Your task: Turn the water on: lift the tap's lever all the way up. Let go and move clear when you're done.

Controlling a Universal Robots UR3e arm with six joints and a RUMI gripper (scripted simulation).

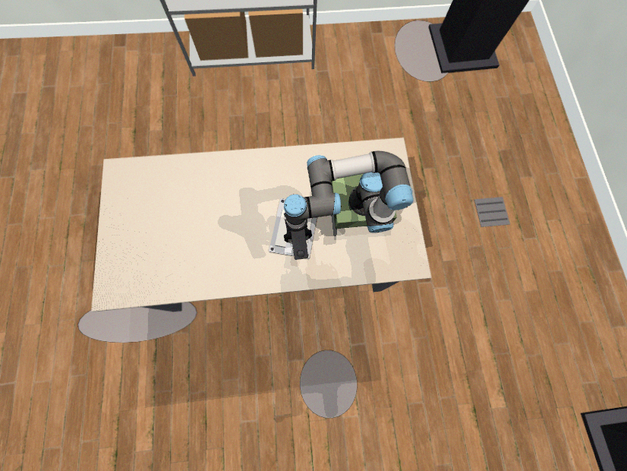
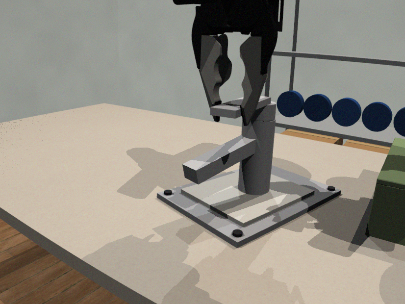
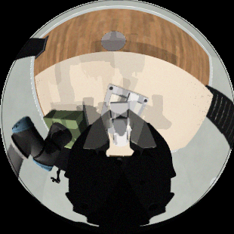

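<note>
A grey tap (image 2: 255,157) stands upright on a square grey base plate (image 2: 248,204) on the table. Its spout (image 2: 217,160) points forward and left. The flat grey lever (image 2: 235,108) lies about level on top of the tap body. My gripper (image 2: 230,113) comes down from above and is shut on the lever, one finger on each side of it. In the overhead view the gripper (image 1: 298,243) hangs over the plate (image 1: 283,228). The wrist view shows the lever (image 3: 120,126) between the two fingers, with the plate (image 3: 126,96) beyond.
A green block (image 2: 389,192) holds the arm's base at the right of the tap; it also shows in the overhead view (image 1: 351,202). A shelf frame with blue discs (image 2: 333,109) stands behind the table. The table's front edge (image 2: 65,258) is near.
</note>
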